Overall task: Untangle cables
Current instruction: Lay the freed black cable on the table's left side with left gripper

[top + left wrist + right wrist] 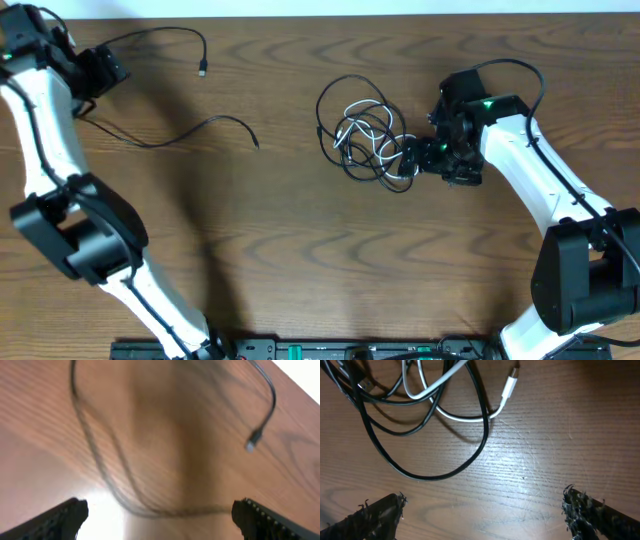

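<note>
One long black cable [170,138] lies spread out at the far left of the table, with a plug end [203,70] near the back and its other end [256,145] further forward. My left gripper [110,66] stands open beside it. In the left wrist view the blurred cable [100,467] runs between the open fingers [65,517] without being gripped, and its plug [254,441] lies beyond. The remaining cables form a tangle [365,130] of black loops and a white cable [372,140]. My right gripper [413,153] sits open at the tangle's right edge, with a black loop [427,476] and the white plug [509,387] ahead of my gripper [482,512].
The wooden table [300,250] stretches across the view. The arm bases and a black rail [300,350] stand along the front edge. A thick black lead [520,68] arches over the right arm's wrist.
</note>
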You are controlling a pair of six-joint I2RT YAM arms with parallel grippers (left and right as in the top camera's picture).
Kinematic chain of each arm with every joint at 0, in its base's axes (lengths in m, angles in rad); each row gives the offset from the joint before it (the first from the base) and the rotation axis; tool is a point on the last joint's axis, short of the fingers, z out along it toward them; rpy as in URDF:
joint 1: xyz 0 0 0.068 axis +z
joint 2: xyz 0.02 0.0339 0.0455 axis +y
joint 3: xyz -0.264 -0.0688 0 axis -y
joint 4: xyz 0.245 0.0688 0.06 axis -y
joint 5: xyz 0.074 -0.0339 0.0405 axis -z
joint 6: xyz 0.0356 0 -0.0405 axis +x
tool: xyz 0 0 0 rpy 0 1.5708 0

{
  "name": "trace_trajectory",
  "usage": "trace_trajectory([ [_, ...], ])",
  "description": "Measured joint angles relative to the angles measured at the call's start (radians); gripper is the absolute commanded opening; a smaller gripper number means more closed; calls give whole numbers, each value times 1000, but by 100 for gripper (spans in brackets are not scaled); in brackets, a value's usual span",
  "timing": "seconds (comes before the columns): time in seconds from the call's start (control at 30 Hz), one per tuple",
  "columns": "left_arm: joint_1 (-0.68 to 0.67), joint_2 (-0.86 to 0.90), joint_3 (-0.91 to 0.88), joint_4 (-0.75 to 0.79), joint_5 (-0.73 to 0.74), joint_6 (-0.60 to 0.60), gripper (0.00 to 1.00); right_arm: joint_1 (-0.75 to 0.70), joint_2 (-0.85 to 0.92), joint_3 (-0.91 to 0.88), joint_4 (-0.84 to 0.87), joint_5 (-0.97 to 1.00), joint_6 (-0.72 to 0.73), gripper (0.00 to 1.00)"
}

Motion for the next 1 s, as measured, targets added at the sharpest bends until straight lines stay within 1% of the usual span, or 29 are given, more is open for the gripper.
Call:
trace_trajectory([
  [0.03,2,-45,1,-71,-5,-11,98,1,0,0,0,0,0,99],
  [0.13,9,-81,6,-189,-12,-71,98,2,0,0,11,0,0,99],
  [0.27,16,-72,-90,-174,-58,-153,98,3,0,0,22,0,0,99],
  [0.37,16,-57,-225,-50,-144,-212,97,5,0,0,20,0,0,99],
  [0.4,16,-56,-248,-20,-152,-218,94,5,0,0,20,0,0,99],
  [0.43,16,-51,-277,14,-164,-232,87,5,0,0,20,0,0,99],
  [0.5,16,-48,-348,101,-179,-273,82,5,0,0,24,0,0,99],
  [0.57,15,-48,-402,175,-188,-312,75,5,0,0,29,0,0,99],
  [0.6,15,-48,-433,224,-188,-337,66,5,0,0,29,0,0,99],
  [0.67,13,-47,-486,287,-188,-367,64,5,0,0,29,0,0,99],
  [0.7,12,-47,-508,313,-188,-386,56,5,0,0,29,0,0,99],
  [0.73,10,-46,-523,333,-188,-397,51,5,0,0,29,0,0,99],
  [0.77,7,-46,-534,356,-188,-408,36,5,0,0,29,0,0,99],
  [0.83,3,-45,-542,393,-188,-425,13,5,0,0,29,0,0,99],
  [0.87,1,-45,-542,404,-188,-433,8,5,0,0,29,0,0,99],
  [1.0,-2,-45,-542,454,-188,-445,7,5,0,0,30,0,0,99],
])
